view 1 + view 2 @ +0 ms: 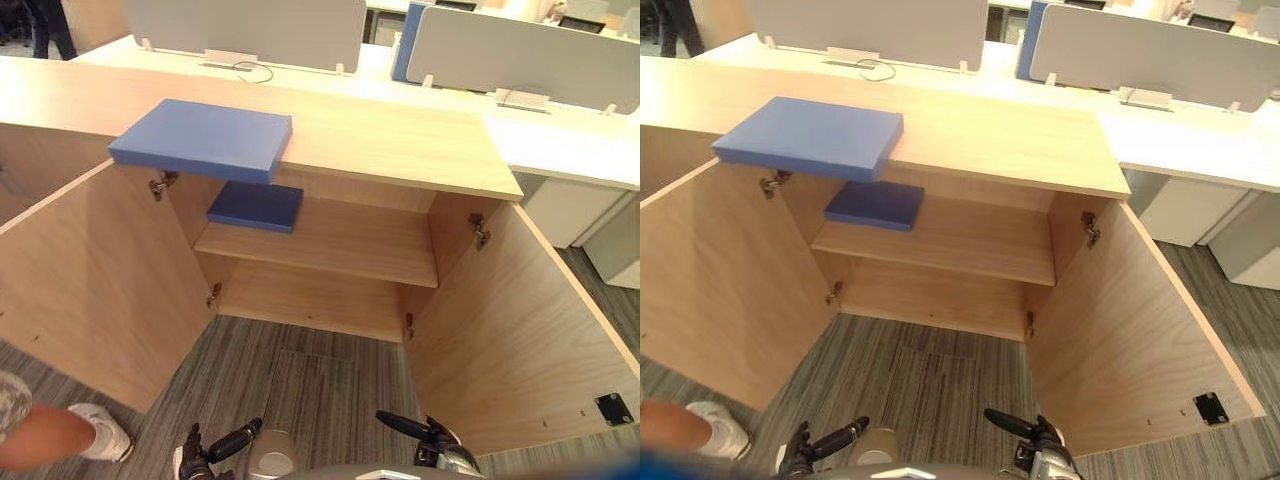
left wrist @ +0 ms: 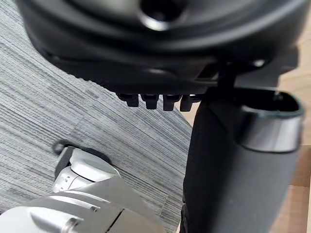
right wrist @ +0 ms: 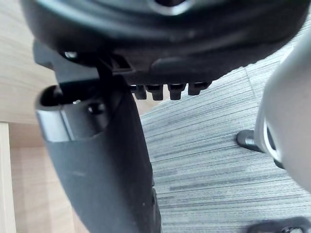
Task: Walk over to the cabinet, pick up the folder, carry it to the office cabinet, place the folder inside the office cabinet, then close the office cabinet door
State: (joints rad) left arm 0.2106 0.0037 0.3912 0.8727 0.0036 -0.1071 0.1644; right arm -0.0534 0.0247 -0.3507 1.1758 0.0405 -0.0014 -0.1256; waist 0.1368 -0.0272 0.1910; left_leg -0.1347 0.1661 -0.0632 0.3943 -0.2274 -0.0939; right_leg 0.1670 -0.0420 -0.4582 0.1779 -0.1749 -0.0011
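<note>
A light blue folder (image 1: 205, 138) lies flat on top of the wooden cabinet (image 1: 400, 140), its front edge hanging over the left part of the opening. A darker blue folder (image 1: 256, 206) rests on the left of the inner shelf (image 1: 340, 245). Both cabinet doors stand wide open, the left door (image 1: 100, 270) and the right door (image 1: 520, 330). My left hand (image 1: 232, 442) and right hand (image 1: 410, 428) hang low over the carpet, well short of the cabinet. Each is open and holds nothing, as the left wrist view (image 2: 160, 43) and right wrist view (image 3: 165, 39) show.
A person's bare leg and white shoe (image 1: 95, 430) stand on the grey carpet beside the left door. Behind the cabinet are white desks with grey divider panels (image 1: 250, 30). A white drawer unit (image 1: 570, 210) stands past the right door. Another person's legs (image 1: 45, 25) show far back left.
</note>
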